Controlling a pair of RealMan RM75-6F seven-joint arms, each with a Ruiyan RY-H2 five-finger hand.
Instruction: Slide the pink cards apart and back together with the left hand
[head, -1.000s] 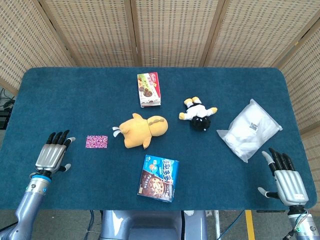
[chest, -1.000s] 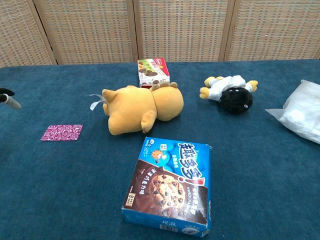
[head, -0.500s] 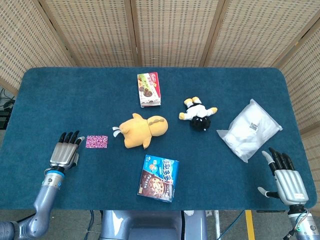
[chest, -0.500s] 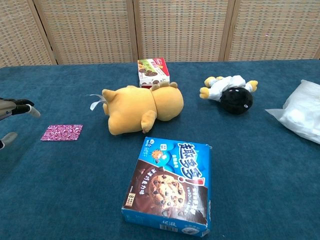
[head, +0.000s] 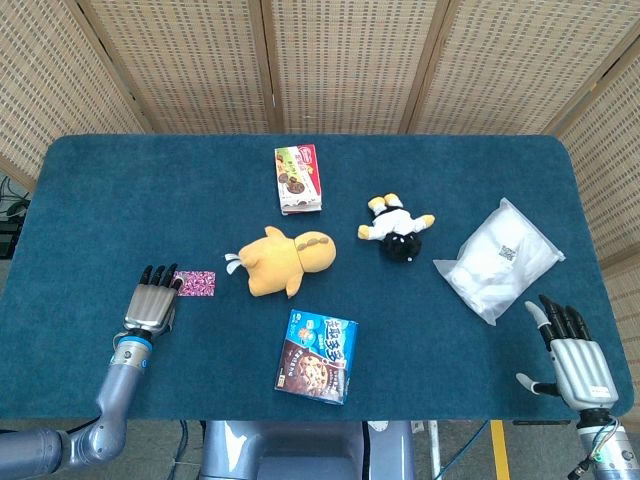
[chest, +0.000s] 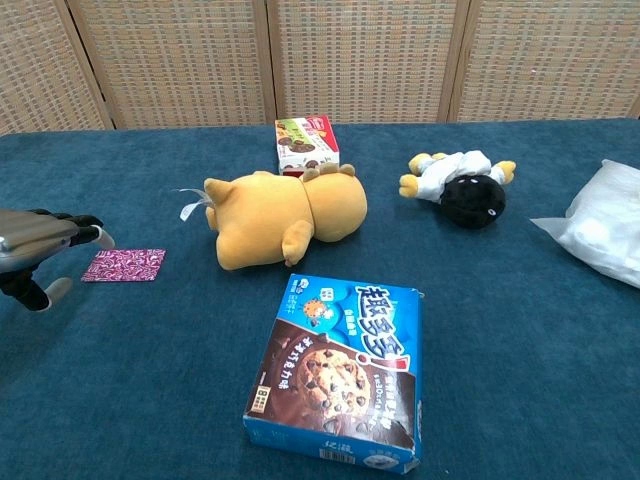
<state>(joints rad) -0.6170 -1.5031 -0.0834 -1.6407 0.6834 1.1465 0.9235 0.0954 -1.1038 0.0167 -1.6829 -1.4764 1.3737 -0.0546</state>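
The pink patterned cards (head: 194, 283) (chest: 124, 265) lie flat in one stack on the blue table, left of the yellow plush. My left hand (head: 151, 306) (chest: 42, 252) hovers just left of the stack, fingers stretched out and apart, their tips at the cards' near-left edge; I cannot tell whether they touch. It holds nothing. My right hand (head: 573, 357) is held open above the table's front right corner, far from the cards, and shows only in the head view.
A yellow plush (head: 282, 260) lies right of the cards. A blue cookie box (head: 317, 356) sits in front, a snack box (head: 299, 179) behind, a black-and-white plush (head: 398, 229) mid-right, and a white bag (head: 502, 259) at the right.
My left hand has moved right and slightly nearer, from well left of the cards to their left edge. Cards and right hand have not moved.
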